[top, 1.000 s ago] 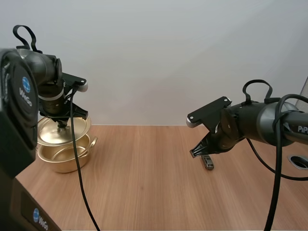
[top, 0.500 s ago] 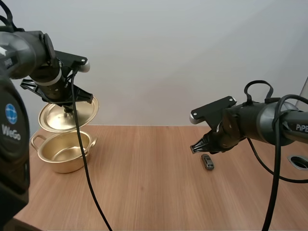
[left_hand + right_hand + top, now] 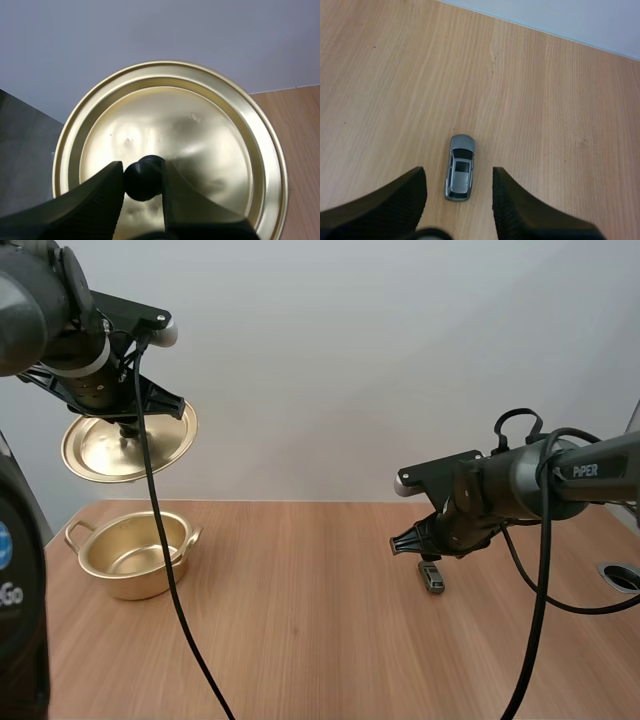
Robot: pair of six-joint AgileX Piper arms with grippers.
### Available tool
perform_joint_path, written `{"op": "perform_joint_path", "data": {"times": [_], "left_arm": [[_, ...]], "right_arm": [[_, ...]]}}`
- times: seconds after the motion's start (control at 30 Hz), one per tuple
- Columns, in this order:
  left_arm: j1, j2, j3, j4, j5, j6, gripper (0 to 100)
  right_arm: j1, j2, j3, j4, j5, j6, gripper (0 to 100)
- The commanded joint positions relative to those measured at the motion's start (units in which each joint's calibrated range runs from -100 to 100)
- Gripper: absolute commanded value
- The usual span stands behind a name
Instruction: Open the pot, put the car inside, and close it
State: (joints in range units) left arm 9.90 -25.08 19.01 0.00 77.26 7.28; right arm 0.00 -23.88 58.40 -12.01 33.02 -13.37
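Observation:
A golden pot (image 3: 132, 555) stands uncovered at the table's left. Its golden lid (image 3: 128, 445) hangs high above it, tilted; my left gripper (image 3: 127, 428) is shut on the lid's black knob (image 3: 144, 177), and the lid's top (image 3: 200, 145) faces the left wrist view. A small grey toy car (image 3: 431, 576) lies on the wood at the right. My right gripper (image 3: 422, 552) hovers just above it, open. In the right wrist view the car (image 3: 460, 166) lies lengthwise on the table between the spread fingers (image 3: 405, 197), untouched.
The wooden table (image 3: 320, 640) runs bare between pot and car. A round metal-rimmed hole (image 3: 622, 576) sits at the table's far right edge.
My left gripper has lifted the lid from just over the pot to well above it. My right gripper has opened and settled over the car.

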Motion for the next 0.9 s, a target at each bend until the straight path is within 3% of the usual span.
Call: {"op": "perform_joint_path", "data": {"times": [0.0,0.13,0.3,0.87], "left_arm": [[0.03,-0.4,0.0,0.0,0.1,0.0,0],[0.03,-1.1,0.0,0.0,0.7,0.0,0],[0.03,-1.2,0.0,0.0,1.7,0.0,0],[0.03,-1.2,0.0,0.0,3.4,0.0,0]], "right_arm": [[0.0,1.2,-1.1,0.5,0.3,-0.1,69],[0.0,4.3,-2.3,1.0,0.5,-0.1,71],[0.0,7.8,-2.6,0.8,-0.3,-0.1,87],[-0.9,17.2,-6.6,0.6,-2.9,-0.1,85]]}}
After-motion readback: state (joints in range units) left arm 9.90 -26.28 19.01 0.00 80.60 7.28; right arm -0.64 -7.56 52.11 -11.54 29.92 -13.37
